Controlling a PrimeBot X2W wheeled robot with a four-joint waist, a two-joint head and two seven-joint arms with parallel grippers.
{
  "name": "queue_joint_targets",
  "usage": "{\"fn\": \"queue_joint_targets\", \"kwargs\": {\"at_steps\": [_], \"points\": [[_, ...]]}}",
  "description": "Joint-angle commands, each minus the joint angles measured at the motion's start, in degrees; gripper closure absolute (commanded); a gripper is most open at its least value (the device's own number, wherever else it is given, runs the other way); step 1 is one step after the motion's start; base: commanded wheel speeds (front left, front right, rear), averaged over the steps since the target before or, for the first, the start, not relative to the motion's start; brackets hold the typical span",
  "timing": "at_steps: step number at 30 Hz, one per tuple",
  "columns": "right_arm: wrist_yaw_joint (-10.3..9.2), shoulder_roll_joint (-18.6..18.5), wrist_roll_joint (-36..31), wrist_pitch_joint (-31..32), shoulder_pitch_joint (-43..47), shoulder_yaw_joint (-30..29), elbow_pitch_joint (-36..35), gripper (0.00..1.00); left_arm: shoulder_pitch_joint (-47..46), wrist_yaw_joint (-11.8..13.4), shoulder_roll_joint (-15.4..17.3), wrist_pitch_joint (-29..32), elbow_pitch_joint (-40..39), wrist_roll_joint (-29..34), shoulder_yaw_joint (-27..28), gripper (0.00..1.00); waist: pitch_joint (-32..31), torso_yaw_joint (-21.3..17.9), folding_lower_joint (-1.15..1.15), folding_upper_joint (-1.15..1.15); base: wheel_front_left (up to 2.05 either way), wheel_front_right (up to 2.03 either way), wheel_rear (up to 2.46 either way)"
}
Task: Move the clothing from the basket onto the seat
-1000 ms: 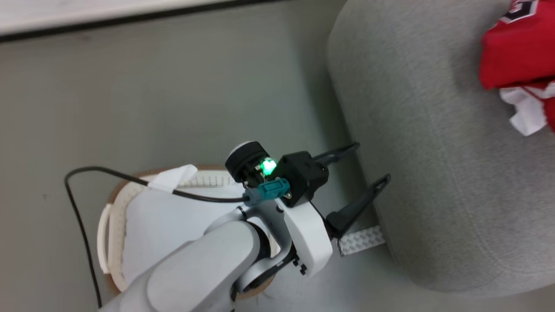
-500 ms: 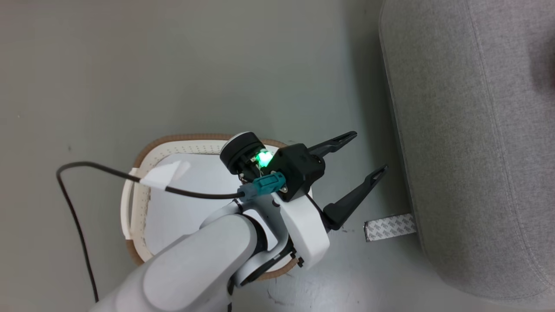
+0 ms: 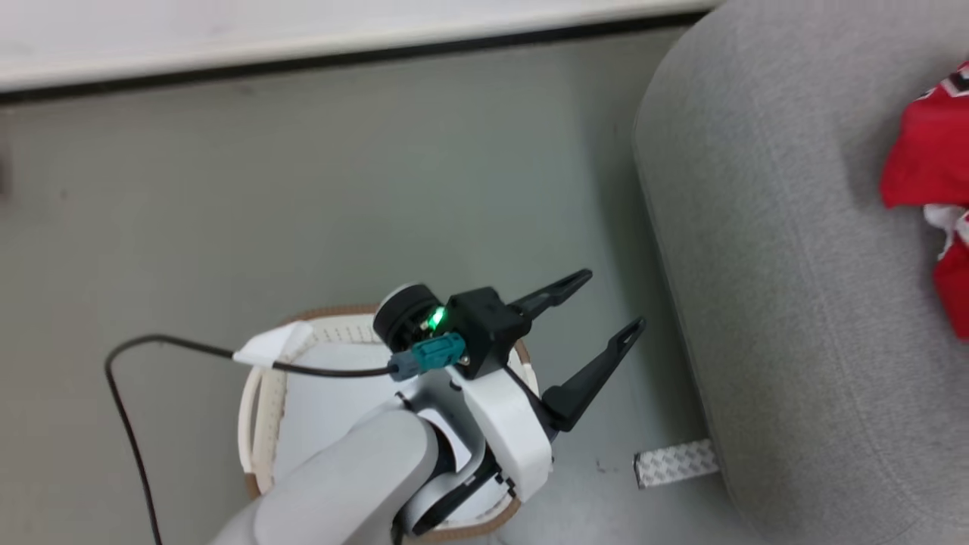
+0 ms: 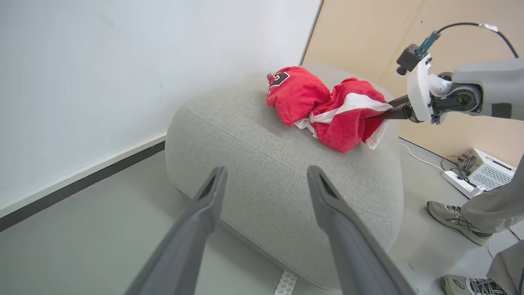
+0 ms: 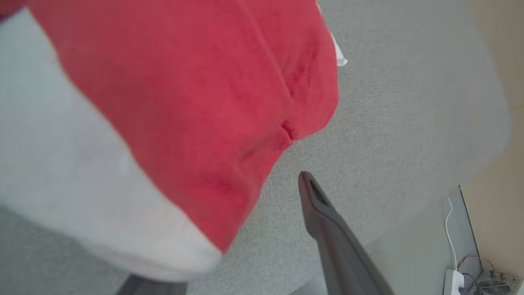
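The red clothing (image 4: 327, 106) lies bunched on top of the grey seat (image 4: 266, 147), and in the head view it shows at the right edge (image 3: 927, 166) of the seat (image 3: 757, 265). My right gripper (image 4: 389, 112) reaches into the heap from the far side. Close up, its jaws stand wide apart (image 5: 262, 174) with red cloth (image 5: 184, 102) draped over the left finger. My left gripper (image 3: 613, 299) hangs open and empty above the basket (image 3: 265, 393), fingers pointing at the seat (image 4: 267, 170). A pale sheet (image 3: 333, 409) lines the basket.
A patterned white strip (image 3: 674, 463) lies on the floor at the seat's foot. A black cable (image 3: 121, 424) loops left of the basket. A person's shoes (image 4: 454, 219) stand beyond the seat, near a power strip and box (image 4: 483, 168). The wall runs along the back.
The head camera has swung about, so the whole picture has shifted. My left gripper stays open over the basket. My right gripper has gone from shut to open at the clothing.
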Motion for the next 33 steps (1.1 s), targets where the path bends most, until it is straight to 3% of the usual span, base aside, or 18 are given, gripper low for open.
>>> {"fn": "queue_joint_targets", "kwargs": {"at_steps": [1,9,14,18,25,33], "points": [[-0.15,-1.22,1.38,1.08,1.58,1.06,-1.02,0.0,1.22,0.08,0.38,-0.6,0.42,-0.64,0.25,0.0,-4.18,-0.43,0.0,0.0,0.0,0.0,0.0],[-0.15,-8.62,10.19,6.89,10.63,7.6,-12.87,0.0,6.98,1.77,1.32,-3.19,0.86,-3.33,1.2,0.0,-13.33,0.01,0.0,0.0,0.0,0.0,0.0],[-0.15,-12.14,11.85,5.92,14.34,6.06,-21.52,0.0,9.75,3.32,2.5,-4.25,-0.32,-4.62,2.46,0.0,-17.21,1.33,0.0,0.0,0.0,0.0,0.0],[-0.15,-12.4,10.23,3.74,17.05,2.42,-29.19,0.0,12.06,5.65,4.06,-5.7,-1.85,-6.35,5.1,0.0,-19.9,2.71,0.0,0.0,0.0,0.0,0.0],[-0.15,-5.15,6.69,0.96,23.29,-7.78,-42.76,0.0,16.61,10.54,9.07,-8.37,-5.07,-8.11,11.27,0.0,-22.41,5.78,0.0,0.0,0.0,0.0,0.0],[-0.14,12.14,-3.1,-3.95,30.85,-16.95,-53.86,0.0,25.5,16.84,13.17,-13.97,-7.02,-11.52,21.32,0.0,-22.96,8.32,0.0,0.0,0.0,0.0,0.0]]}}
